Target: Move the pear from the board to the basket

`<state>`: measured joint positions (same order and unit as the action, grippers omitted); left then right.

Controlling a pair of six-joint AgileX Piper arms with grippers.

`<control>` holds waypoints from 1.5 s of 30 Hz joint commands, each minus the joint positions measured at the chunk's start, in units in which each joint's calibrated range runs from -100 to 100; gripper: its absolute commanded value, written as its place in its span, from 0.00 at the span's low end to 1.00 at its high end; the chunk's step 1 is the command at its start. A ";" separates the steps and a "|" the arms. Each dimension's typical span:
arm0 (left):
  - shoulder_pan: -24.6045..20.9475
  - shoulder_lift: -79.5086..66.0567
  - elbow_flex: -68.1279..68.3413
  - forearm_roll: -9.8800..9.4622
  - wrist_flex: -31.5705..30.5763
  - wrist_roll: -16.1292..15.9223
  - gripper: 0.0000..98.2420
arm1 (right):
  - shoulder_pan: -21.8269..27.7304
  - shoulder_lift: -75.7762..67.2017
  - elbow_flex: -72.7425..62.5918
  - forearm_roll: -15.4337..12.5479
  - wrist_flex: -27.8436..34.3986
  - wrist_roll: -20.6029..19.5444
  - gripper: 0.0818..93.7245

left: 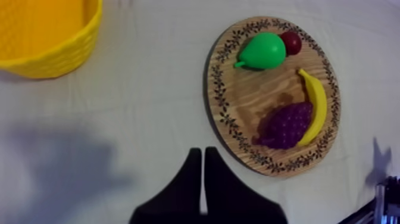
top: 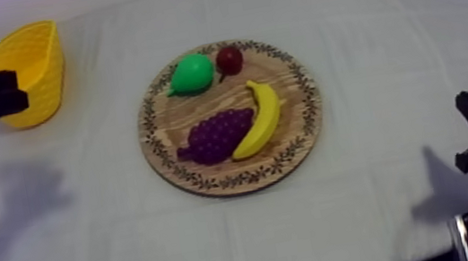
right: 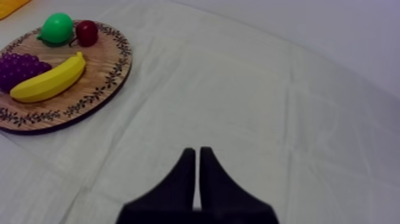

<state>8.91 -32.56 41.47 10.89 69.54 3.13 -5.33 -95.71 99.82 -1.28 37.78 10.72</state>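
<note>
Though both end effectors are pressed together with nothing between their fingers, the left end effector looks the better placed. Its arm hangs beside the yellow basket, on the same side of the desk as the pear. The right end effector sits low over bare cloth, well apart from the wooden board, and for it the pear lies beyond the banana and the grapes.

The pear lies on its side near the board's back rim, on the half toward the basket. Its long axis runs from the small red fruit, just beside its rounded end, to the stem end, which points at the rim nearest the basket. I judge the fingers must spread first, then close across that axis, clear of the red fruit.

The cloth is grey-white and lightly creased. Between board and basket it carries nothing, so the carry looks unobstructed.
</note>
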 commanded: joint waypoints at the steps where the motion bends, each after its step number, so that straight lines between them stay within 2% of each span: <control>1: 0.90 5.92 -4.18 -0.22 0.60 1.43 0.00 | -0.03 -0.04 -0.05 -0.01 0.04 -0.02 0.00; 5: 3.09 13.47 -9.32 -1.15 2.01 3.46 0.00 | -0.03 -0.04 -0.05 -0.01 0.04 0.00 0.00; 10: 5.99 23.94 -18.52 -3.54 5.61 5.78 0.00 | -0.03 -0.04 -0.05 -0.01 0.04 0.00 0.00; 16: 8.19 36.40 -31.36 -5.21 10.21 6.45 0.00 | -0.03 -0.04 -0.05 -0.01 0.04 0.00 0.00; 24: 9.96 47.07 -42.26 -5.81 13.12 6.24 0.00 | -0.03 -0.04 -0.05 -0.01 0.04 0.00 0.00; 31: 11.10 51.24 -47.30 -5.59 14.15 5.53 0.00 | -0.03 -0.04 -0.05 -0.01 0.04 0.00 0.00; 35: 11.57 53.03 -49.74 -5.54 15.00 2.87 0.00 | -0.03 -0.04 -0.05 -0.01 0.04 0.00 0.00; 37: 11.67 53.95 -51.05 -5.50 15.66 0.51 0.00 | -0.03 -0.04 -0.05 -0.01 0.04 0.00 0.00; 39: 11.69 54.88 -52.33 -5.43 16.49 -3.66 0.00 | -0.03 -0.04 -0.05 -0.01 0.04 0.00 0.00; 45: 11.60 57.18 -55.31 -6.14 22.68 -19.18 0.00 | -0.03 -0.04 -0.05 -0.01 0.04 0.00 0.00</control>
<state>20.53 24.47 -13.39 4.78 90.58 -5.37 -5.33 -95.71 99.82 -1.28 37.78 10.74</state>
